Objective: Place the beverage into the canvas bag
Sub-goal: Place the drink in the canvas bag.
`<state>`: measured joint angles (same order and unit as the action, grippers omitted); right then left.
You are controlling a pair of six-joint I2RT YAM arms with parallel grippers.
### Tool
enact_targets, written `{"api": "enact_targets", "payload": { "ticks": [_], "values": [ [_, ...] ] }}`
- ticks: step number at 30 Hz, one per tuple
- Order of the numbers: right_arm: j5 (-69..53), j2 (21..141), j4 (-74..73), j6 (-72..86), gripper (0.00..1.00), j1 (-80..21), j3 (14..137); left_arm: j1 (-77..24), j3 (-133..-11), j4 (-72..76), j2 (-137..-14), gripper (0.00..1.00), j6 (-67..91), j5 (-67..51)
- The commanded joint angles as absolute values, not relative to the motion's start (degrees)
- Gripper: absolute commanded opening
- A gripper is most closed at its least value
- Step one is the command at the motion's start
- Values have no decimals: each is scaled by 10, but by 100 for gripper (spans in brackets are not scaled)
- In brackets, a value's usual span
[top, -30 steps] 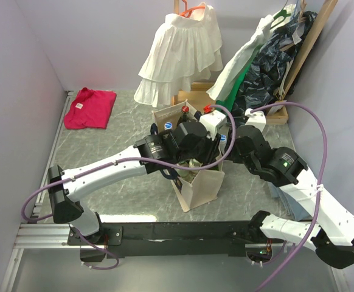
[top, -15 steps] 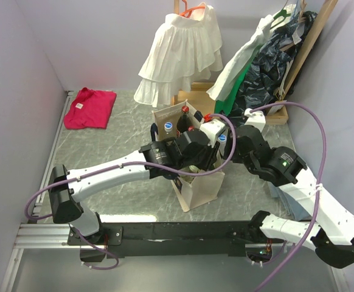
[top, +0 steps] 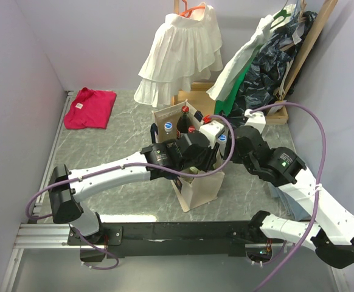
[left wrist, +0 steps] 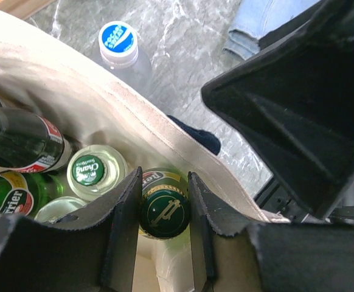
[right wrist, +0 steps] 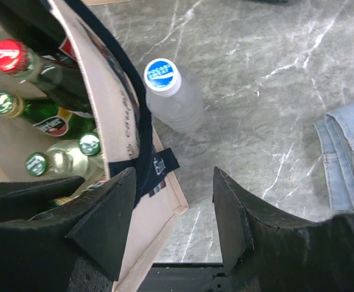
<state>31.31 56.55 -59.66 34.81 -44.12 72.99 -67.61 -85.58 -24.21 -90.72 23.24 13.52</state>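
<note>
My left end effector (left wrist: 164,176) is down inside the mouth of the canvas bag (top: 200,187), its two fingers (left wrist: 123,213) pressed to either side of a green-capped bottle (left wrist: 165,214), which it grips just below the cap. That bottle stands upright at the near corner of the bag, close against the beige wall. Beside it in the bag I see a pale bottle with a green Chang cap (left wrist: 90,171), a green Perrier bottle (left wrist: 10,196) and a dark bottle with a red label (left wrist: 20,141) leaning across them.

My right end effector (right wrist: 173,175) has its jaws spread wide and grips nothing. Both fingers are outside the bag's opening, and the bag's outer wall and its navy strap (right wrist: 145,155) show between them, close to the inner finger.

On the marbled desk (right wrist: 274,61), just outside the bag wall, stands a clear plastic bottle with a blue and white cap (right wrist: 163,74). Some folded denim (right wrist: 347,152) lies off to the side.
</note>
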Motion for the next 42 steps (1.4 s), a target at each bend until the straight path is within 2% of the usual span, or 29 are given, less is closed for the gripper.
{"api": "enact_targets", "payload": {
  "ticks": [1, 11, 42],
  "values": [
    [349, 538, -599, 369, 61, -442, 708, -681, -864, -143, -873, 1, 244, 147],
    [395, 473, -582, 384, 66, -442, 625, -681, -856, -136, -869, 1, 244, 148],
    [419, 445, -594, 392, 72, -438, 613, -681, -864, -163, -933, 1, 257, 129]
  ]
}}
